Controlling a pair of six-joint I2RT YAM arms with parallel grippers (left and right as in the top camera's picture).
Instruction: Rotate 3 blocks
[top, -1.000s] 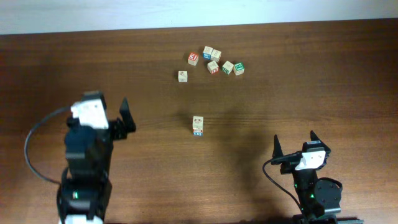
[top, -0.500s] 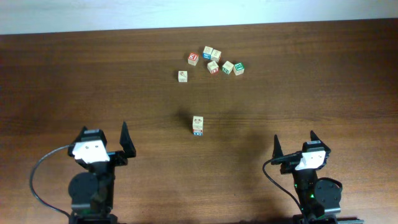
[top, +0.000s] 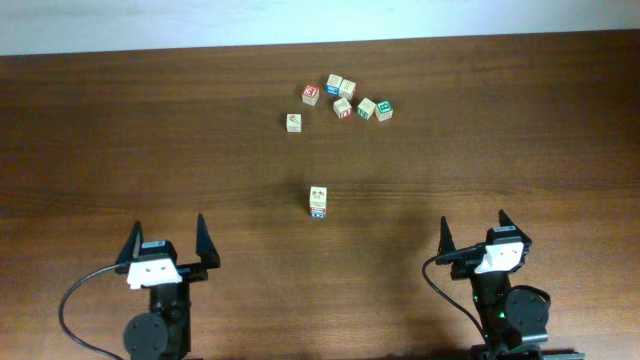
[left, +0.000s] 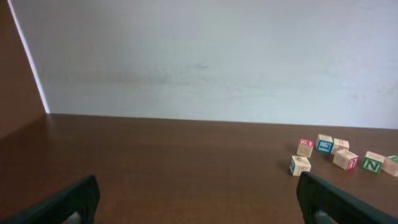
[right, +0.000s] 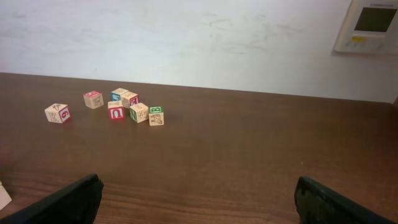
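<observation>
Wooden tabletop (top: 90, 130), dark brown. Left gripper (top: 168, 248) parked near-left, fingers (top: 201, 236) spread wide, holding nothing. Lone pale block (top: 318, 201) sits mid-tabletop between both arms, looks like two cubes stacked but can't tell; likely pulled out there for easy reach. Cluster of small letter blocks (top: 345, 100) lies far-centre, well apart from both arms. Right gripper (top: 473, 237) parked near-right, fingers released, empty. Both look like rest poses.
</observation>
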